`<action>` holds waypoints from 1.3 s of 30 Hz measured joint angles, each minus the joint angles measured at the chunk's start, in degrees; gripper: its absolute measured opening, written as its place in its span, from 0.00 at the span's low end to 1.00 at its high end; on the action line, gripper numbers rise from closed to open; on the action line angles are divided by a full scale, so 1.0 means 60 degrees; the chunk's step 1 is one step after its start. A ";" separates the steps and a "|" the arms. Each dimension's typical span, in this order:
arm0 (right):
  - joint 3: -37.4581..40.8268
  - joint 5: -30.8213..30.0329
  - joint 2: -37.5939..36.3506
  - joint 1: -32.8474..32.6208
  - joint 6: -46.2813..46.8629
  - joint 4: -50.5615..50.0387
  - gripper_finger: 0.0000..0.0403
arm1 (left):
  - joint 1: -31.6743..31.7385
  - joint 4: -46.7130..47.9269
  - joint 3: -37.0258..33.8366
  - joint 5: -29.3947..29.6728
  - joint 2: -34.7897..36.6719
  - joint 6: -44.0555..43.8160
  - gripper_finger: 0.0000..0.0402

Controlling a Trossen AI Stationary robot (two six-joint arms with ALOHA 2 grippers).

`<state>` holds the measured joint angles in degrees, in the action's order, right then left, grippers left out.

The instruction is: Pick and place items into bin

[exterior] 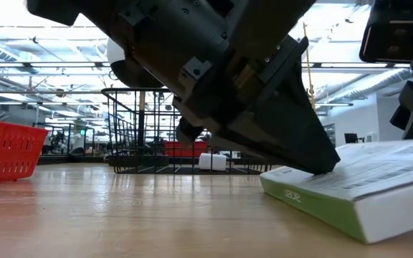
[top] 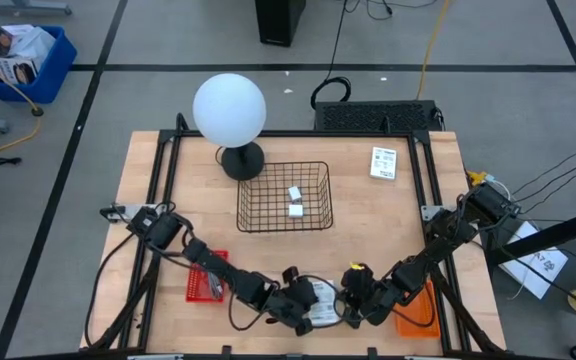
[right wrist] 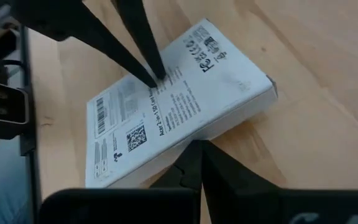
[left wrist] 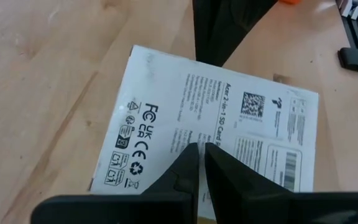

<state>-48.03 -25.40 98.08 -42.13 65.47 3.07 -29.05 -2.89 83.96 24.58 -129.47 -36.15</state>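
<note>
A flat white printed packet (left wrist: 166,124), a box with a green side (exterior: 314,204), lies near the table's front edge between my two grippers. My left gripper (left wrist: 199,150) is shut, with its tips on the packet's printed top. My right gripper (right wrist: 194,146) is shut, with its tips at the packet's long side, opposite the left one. The black wire bin (top: 284,196) stands at mid-table with two small white blocks (top: 295,202) inside. A second white packet (top: 383,162) lies flat at the far right. My left gripper presses its shut fingertips (exterior: 324,168) on the packet's printed top face (left wrist: 185,134), near the middle, slanting down from the table's left. The packet rests on the table under them. My right gripper's shut fingertips meet the packet's long side, slanting down from the table's right. Whether they reach under the packet cannot be told.
A white globe lamp (top: 229,110) stands on a black base at the bin's far left corner. A small red basket (top: 206,277) sits at the front left and an orange tray (top: 418,308) at the front right. Bare wood lies between the packet and the bin.
</note>
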 joint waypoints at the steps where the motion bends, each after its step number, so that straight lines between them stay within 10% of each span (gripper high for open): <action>1: -0.0004 0.0001 0.0000 0.0000 -0.0052 0.0109 0.00 | -0.0030 -0.0033 -0.0003 0.0083 -0.0004 0.0024 0.09; 39: -0.0049 -0.0432 -0.0036 0.0022 -0.1688 0.2247 0.00 | -0.0603 -0.0051 -0.0028 0.1271 0.0237 0.0009 0.09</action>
<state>-48.33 -27.99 97.86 -42.00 55.34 16.55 -32.67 -3.20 83.79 32.21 -128.05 -36.10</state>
